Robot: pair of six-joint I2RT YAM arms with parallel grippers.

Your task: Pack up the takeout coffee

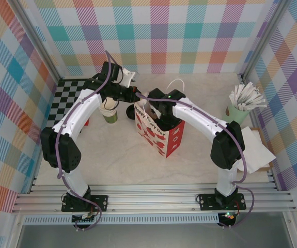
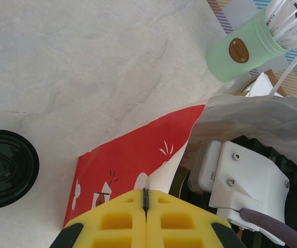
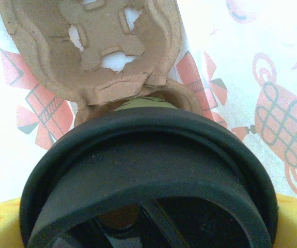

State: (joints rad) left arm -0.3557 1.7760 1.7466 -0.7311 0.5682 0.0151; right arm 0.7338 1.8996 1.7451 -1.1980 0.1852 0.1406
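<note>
— How many bags?
— One bag (image 1: 161, 135), red and white, with one cardboard carrier (image 3: 102, 46) inside it.
— And cups?
— One takeout coffee (image 3: 148, 170), one mint cup (image 1: 237, 113) of white sticks (image 1: 247, 95) (too many to count), and one stack of cups (image 1: 108, 113), its number unclear.
— Black lids?
— Two: one on the takeout coffee, and one other black lid (image 2: 3, 168) out on the table (image 1: 122, 160).
</note>
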